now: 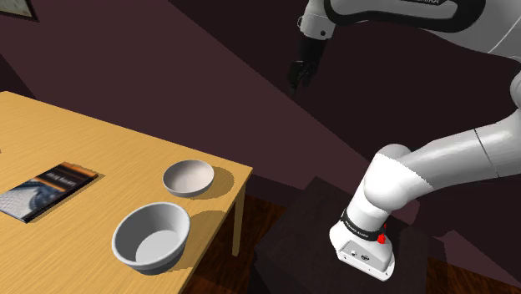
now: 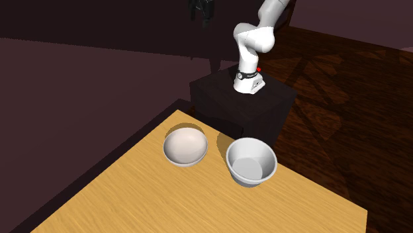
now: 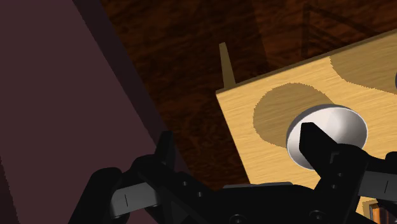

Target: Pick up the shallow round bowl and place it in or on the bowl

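In the shoulder view, a book is lying at the left of the counter. Next, the deeper bowl is sitting near the front edge. The shallow round bowl is resting close beside it toward the corner, not touching it. Both are upright and empty. Further right, the tool is hanging high beyond the counter's edge, well apart from both. The wrist view is showing its fingers spread, gripping nothing. Assessment: no step is done yet; approach, grasp, lift and placement are all outstanding.
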